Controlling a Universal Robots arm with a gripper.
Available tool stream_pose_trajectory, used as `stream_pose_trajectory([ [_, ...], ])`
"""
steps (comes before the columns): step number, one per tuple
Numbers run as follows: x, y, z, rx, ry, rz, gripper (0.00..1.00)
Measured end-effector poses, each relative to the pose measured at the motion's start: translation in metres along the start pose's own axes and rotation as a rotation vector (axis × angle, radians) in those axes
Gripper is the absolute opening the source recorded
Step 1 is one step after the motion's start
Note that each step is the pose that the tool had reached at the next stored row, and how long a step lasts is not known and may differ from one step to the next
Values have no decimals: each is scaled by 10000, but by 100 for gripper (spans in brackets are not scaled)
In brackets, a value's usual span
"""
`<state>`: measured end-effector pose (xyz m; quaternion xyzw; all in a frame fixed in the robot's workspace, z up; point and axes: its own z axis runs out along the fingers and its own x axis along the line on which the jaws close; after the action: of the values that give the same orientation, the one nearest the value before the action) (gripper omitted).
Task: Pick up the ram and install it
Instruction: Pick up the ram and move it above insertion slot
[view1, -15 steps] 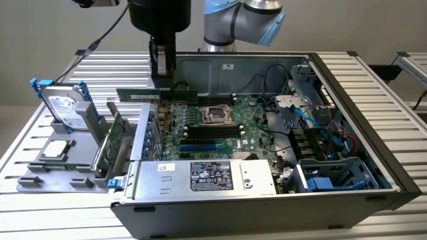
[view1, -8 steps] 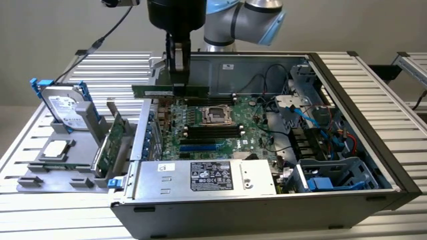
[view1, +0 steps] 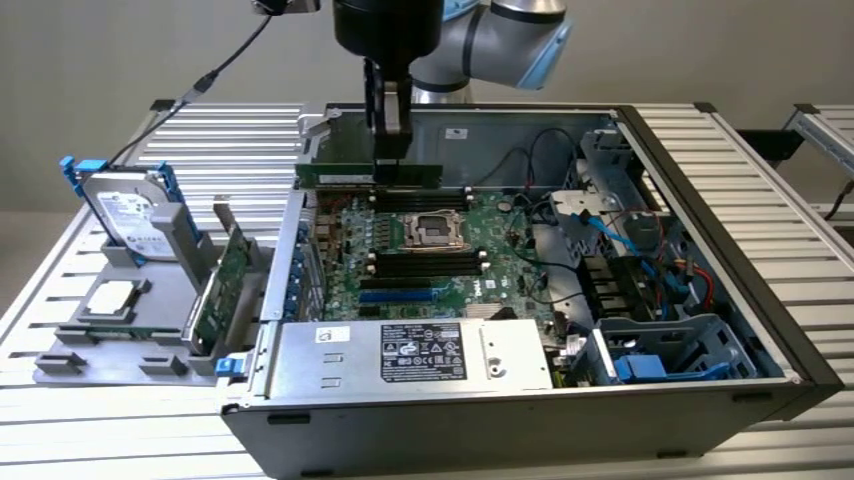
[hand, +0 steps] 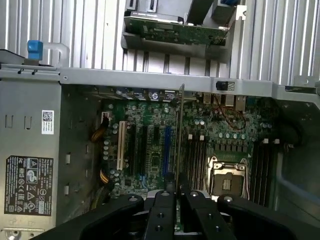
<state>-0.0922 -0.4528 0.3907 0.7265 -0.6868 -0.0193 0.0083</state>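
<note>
Evidently carrying the ram (view1: 340, 175) level and on edge above the open case (view1: 747, 330), raised over the board (view1: 400, 250). Aligned with the long black slots (view1: 427, 262) flanking the socket (view1: 430, 228). Held on edge presumably to point the contact edge down into a slot, and parallel to spare any twist at seating. Not seated yet, to judge by the wrist view: seen there edge-on as a thin line standing clear of the board, just beside one slot bank. Seen in the exterior view against the case's far side wall, beyond the socket. No telling from these two angles the exact slot straight beneath.

Gripped near the middle of the top edge by the gripper (view1: 388, 158), probably to balance the stick and to press evenly toward both ends. Jaws nearly together, with only the stick's thickness between the fingers (hand: 162, 205), pinching its two flat faces. Touching nothing else, as far as can be made out.

Further out, on the exterior view's left and outside the case: a card (view1: 227, 275) and a drive (view1: 127, 215) standing upright in a grey tray (view1: 80, 365), well apart from the ram.
</note>
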Motion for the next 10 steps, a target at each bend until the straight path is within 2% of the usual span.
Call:
stream_pose_trajectory([
  [10, -191, -307, 86, 92, 6, -1, 14],
])
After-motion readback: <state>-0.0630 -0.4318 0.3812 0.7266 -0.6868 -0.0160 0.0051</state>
